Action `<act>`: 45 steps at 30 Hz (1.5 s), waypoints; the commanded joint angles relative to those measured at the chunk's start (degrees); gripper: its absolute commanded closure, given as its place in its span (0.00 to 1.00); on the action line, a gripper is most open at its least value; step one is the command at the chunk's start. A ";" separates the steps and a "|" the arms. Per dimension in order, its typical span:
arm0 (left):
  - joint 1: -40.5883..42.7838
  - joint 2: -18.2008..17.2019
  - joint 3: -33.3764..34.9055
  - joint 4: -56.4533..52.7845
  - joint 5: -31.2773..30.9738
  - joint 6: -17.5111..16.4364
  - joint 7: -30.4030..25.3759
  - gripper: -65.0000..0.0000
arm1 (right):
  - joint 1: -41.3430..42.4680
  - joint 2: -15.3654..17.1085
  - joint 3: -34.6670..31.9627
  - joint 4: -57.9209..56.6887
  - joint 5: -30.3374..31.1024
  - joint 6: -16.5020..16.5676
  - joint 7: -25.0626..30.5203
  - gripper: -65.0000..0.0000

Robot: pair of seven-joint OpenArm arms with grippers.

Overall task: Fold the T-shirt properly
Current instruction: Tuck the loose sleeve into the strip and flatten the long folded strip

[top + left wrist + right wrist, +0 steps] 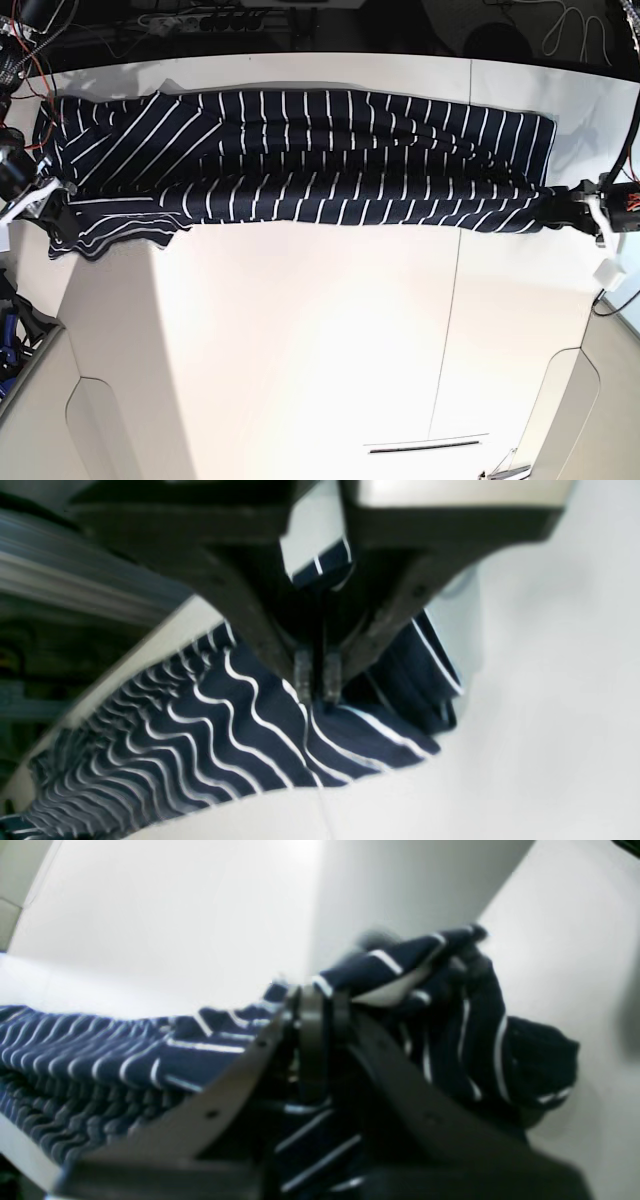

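the large dark navy short-sleeved cloth t-shirt with thin white stripes (300, 160) lies stretched in a long band across the far half of the table, folded lengthwise, its near edge pulled taut between the two arms. one sleeve end spreads out flat at the base view's left; the other end narrows to a bunched corner at that view's right

the left gripper (317, 690), dark metal with slim fingertips, is clamped together on a pinch of the striped cloth, and the fabric ripples away from it in wavy folds. the right gripper (320, 1005), of the same dark make, is likewise closed tight on a gathered wad of the shirt, with loose cloth hanging down beside its fingers

the smooth white tabletop (320, 340) carries the garment; faint seams divide it into panels, and a thin dark slot shows near its front edge. behind the table's far edge the room is dark, with a tangle of cables (215, 18) and a power strip along the floor

there is one shirt, two arms and two grippers

both wrist views are blurred, so the stitching and hems are hard to make out. in the base view the grippers sit near the frame's edges, the arms mostly cut off, and the lower layers of the fold are hidden under the top one
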 commanded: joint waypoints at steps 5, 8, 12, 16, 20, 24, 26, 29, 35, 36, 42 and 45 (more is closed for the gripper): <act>2.08 -2.75 -0.55 0.90 -2.54 -0.28 1.70 1.00 | -3.58 1.11 3.41 1.79 7.13 1.29 -2.08 1.00; 3.61 -2.67 -0.55 0.90 -2.54 -0.28 1.66 1.00 | -6.75 1.09 3.58 1.79 7.08 1.25 -2.03 1.00; 4.22 -2.69 -0.55 0.90 -2.54 -0.28 1.66 1.00 | -10.05 0.11 3.58 1.77 6.08 1.22 -2.05 1.00; 5.60 -2.67 -0.55 0.90 -2.54 -0.28 1.66 0.97 | -13.22 -2.01 3.58 1.75 2.08 0.92 -2.08 1.00; 6.21 -2.56 -0.55 0.90 -2.54 -0.28 1.29 0.71 | -14.01 -3.50 3.56 1.70 -0.37 0.83 -2.08 0.75; 6.21 -2.49 -0.61 0.90 -2.54 -0.28 0.74 0.68 | -13.99 -3.28 4.33 1.73 -0.09 0.79 -2.38 0.50; 6.27 -2.47 -1.38 0.90 -2.54 -0.28 0.79 0.68 | -13.99 -3.30 5.84 1.79 2.14 0.79 -3.78 0.50; 6.49 -2.49 -3.67 0.90 -2.54 -0.28 0.81 0.65 | -13.99 -3.34 9.29 2.51 4.74 0.90 -4.81 0.51; 8.24 -2.49 -9.90 0.90 -2.54 -0.28 0.46 0.60 | -13.94 -3.34 17.42 7.30 7.26 0.87 -4.83 0.51; 8.57 -2.47 -10.75 0.90 -2.54 -0.28 -0.13 0.60 | -13.79 -3.32 18.36 8.22 8.13 0.90 -4.83 0.51; 9.22 1.77 -16.20 0.87 1.09 -0.28 -5.16 0.40 | -11.78 -3.48 18.51 9.09 8.76 1.01 -4.28 0.94; 9.25 4.72 -16.57 0.81 8.17 -0.28 -8.63 0.36 | -11.43 -3.48 16.41 7.26 7.61 1.03 -1.97 1.00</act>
